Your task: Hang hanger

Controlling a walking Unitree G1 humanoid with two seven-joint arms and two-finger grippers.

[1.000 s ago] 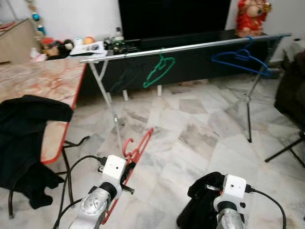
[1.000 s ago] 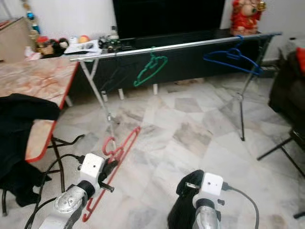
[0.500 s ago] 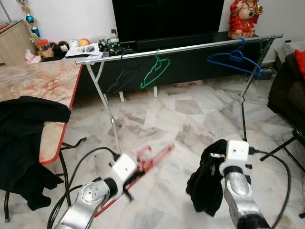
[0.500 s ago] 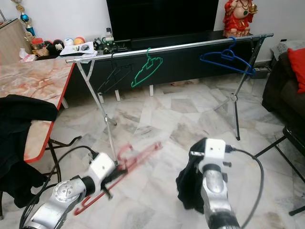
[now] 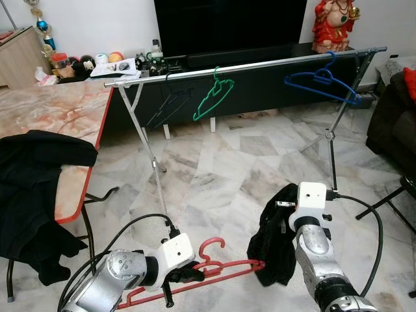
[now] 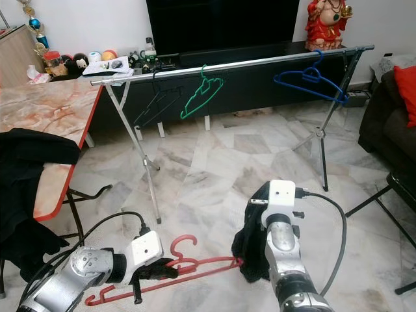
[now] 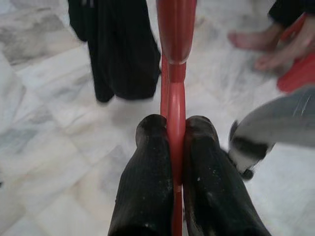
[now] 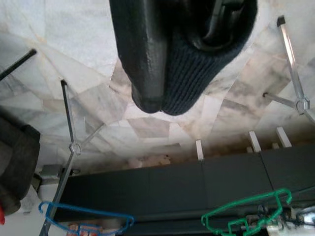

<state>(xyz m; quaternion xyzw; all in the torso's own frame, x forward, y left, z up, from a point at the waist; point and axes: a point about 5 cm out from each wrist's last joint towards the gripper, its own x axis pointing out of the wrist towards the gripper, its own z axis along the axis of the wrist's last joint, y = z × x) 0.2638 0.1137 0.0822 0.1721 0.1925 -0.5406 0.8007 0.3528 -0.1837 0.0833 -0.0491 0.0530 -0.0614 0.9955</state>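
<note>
My left gripper (image 5: 185,274) is shut on a red hanger (image 5: 221,268), low over the floor. The hanger lies nearly level, hook (image 5: 211,246) upward. Its far tip reaches the black garment (image 5: 272,237) that hangs from my right gripper (image 8: 162,96), which is shut on the knit cloth. In the left wrist view both black fingers (image 7: 147,167) pinch the red bar (image 7: 174,113). Beyond stands a silver drying-rack rail (image 5: 260,63), carrying a green hanger (image 5: 213,97), a blue hanger (image 5: 322,83) and a thin black hanger (image 5: 166,107).
A marble-topped table with a red edge (image 5: 91,162) stands at my left, black clothes (image 5: 32,175) draped over it. A dark sofa (image 5: 393,123) and a black stand leg (image 5: 390,201) are at the right. The rack's legs (image 5: 151,156) cross the tiled floor. Something like a bare foot (image 7: 251,42) shows blurred.
My left arm has swung the red hanger from pointing up and forward to lying level toward the right. The right arm, still holding the garment, has come higher and closer to the hanger's tip.
</note>
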